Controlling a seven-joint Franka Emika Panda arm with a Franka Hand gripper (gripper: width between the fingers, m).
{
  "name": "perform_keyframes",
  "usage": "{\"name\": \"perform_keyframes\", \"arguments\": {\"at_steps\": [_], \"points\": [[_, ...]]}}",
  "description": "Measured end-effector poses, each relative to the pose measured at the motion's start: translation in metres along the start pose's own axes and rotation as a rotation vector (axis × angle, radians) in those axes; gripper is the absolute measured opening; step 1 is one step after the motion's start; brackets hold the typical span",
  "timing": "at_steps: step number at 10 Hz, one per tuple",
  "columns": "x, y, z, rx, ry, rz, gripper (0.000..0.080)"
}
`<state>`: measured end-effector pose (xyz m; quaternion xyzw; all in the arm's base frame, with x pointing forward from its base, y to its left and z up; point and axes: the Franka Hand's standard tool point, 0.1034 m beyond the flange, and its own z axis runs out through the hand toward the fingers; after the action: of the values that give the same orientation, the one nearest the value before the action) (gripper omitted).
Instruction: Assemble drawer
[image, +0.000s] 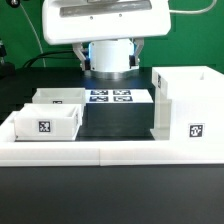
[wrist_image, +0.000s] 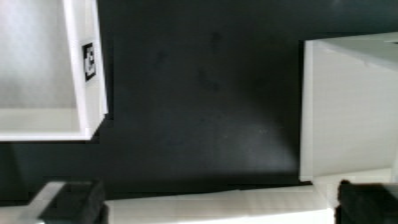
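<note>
The drawer's tall white casing stands at the exterior view's right with a tag on its front. It also shows in the wrist view. Two open-top trays sit at the left, one in front and one behind it. One tray with a tag shows in the wrist view. My gripper is open, with its dark fingers wide apart, over the dark table between tray and casing. A pale white strip lies below, between the fingers. I cannot tell what it is. The gripper holds nothing.
The marker board lies at the back middle under the arm. A long low white border wall runs along the front. The black table shows between the trays and the casing.
</note>
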<state>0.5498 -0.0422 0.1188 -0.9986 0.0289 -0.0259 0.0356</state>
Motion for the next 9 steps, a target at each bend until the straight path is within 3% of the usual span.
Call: {"name": "perform_keyframes", "arguments": {"at_steps": [4, 9], "points": [[-0.018, 0.036, 0.032, -0.027, -0.018, 0.019, 0.0649], [-0.028, 0.049, 0.065, -0.047, -0.035, 0.018, 0.0649]]}}
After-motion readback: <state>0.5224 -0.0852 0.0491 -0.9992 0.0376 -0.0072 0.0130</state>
